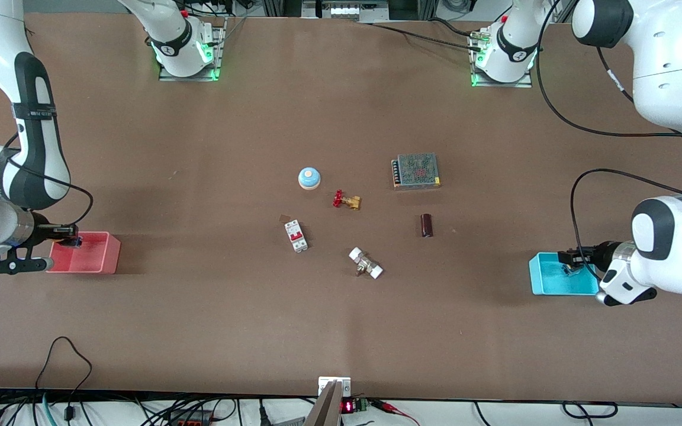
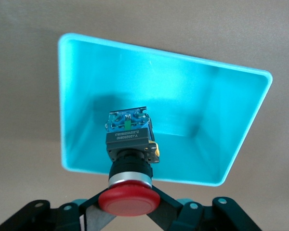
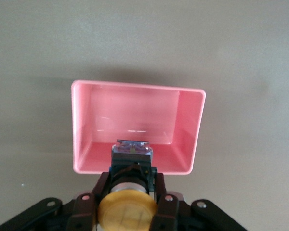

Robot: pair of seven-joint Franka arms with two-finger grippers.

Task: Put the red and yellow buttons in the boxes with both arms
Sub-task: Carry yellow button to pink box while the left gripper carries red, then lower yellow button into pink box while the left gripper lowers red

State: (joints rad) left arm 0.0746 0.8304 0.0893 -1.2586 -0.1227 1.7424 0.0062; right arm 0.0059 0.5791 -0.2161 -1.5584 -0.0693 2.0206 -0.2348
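My left gripper [image 1: 570, 266] is shut on the red button [image 2: 129, 202] and holds it over the cyan box [image 1: 545, 283] at the left arm's end of the table. In the left wrist view the button's dark body hangs above the open cyan box [image 2: 221, 120], with my left gripper [image 2: 130, 185] closed at its neck. My right gripper [image 1: 73, 241] is shut on the yellow button [image 3: 126, 211] over the pink-red box [image 1: 89, 264] at the right arm's end. In the right wrist view my right gripper [image 3: 130, 180] has the button body above the rim of the pink-red box [image 3: 135, 113].
In the table's middle lie a blue-domed button [image 1: 309, 178], a brass valve with a red handwheel [image 1: 346, 200], a white and red breaker [image 1: 296, 235], a white-ended fitting [image 1: 366, 263], a dark cylinder [image 1: 427, 225] and a mesh-topped power supply [image 1: 416, 170].
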